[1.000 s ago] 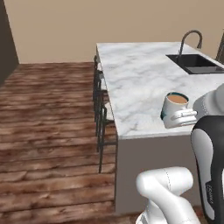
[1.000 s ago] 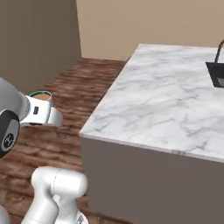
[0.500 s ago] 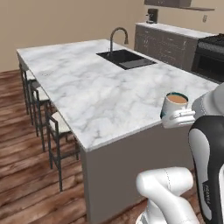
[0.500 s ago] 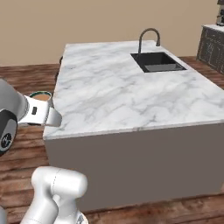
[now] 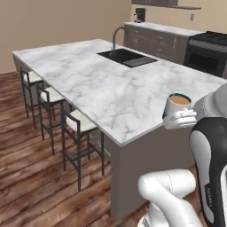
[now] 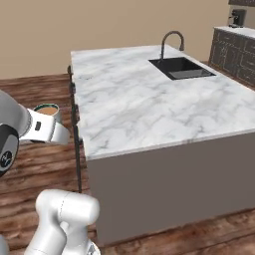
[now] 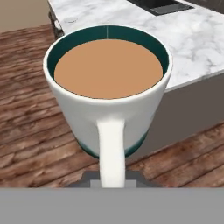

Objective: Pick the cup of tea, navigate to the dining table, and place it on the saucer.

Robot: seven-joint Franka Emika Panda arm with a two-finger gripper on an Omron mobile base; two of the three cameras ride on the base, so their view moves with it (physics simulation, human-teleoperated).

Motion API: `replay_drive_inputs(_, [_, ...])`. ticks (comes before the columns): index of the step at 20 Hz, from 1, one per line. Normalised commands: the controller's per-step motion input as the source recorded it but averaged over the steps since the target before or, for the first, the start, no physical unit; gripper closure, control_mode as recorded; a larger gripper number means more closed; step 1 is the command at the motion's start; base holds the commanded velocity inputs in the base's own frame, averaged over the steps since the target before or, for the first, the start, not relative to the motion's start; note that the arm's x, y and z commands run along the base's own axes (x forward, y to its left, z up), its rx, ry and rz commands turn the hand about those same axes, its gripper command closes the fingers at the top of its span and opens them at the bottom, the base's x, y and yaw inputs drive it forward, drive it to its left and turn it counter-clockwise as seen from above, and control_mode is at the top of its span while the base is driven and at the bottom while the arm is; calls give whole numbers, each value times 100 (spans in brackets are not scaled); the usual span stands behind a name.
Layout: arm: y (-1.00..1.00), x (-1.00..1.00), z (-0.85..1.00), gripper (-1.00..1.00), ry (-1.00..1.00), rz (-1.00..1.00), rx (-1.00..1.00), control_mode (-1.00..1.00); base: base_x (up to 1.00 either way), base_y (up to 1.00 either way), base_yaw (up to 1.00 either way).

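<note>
The base has swung round since a moment ago: the whole view has shifted, and the marble counter (image 5: pixel 102 88) now stretches away with its black sink (image 5: pixel 126 57) far along the top. The cup of tea (image 5: pixel 176 109) sits as before, pinched by its handle in the gripper (image 5: pixel 181 119), held in the air just off the counter's near corner. It's white with a dark green rim and lower band, brown tea nearly brimful. Cup upright, mouth up, handle (image 7: pixel 111 151) toward the hand.
</note>
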Motion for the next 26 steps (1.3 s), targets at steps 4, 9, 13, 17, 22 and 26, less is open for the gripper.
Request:
replay_drive_inputs(4, [0, 0, 0, 100, 0, 0, 0, 100, 54, 100, -14])
replay_drive_inputs(9, [0, 0, 0, 100, 0, 0, 0, 100, 73, 100, -22])
replay_drive_inputs(13, [0, 0, 0, 100, 0, 0, 0, 100, 67, 100, -25])
replay_drive_inputs(17, [0, 0, 0, 100, 0, 0, 0, 100, 27, 100, -33])
replay_drive_inputs(22, [0, 0, 0, 100, 0, 0, 0, 100, 25, 100, -45])
replay_drive_inputs(26, [0, 0, 0, 100, 0, 0, 0, 100, 33, 100, -46])
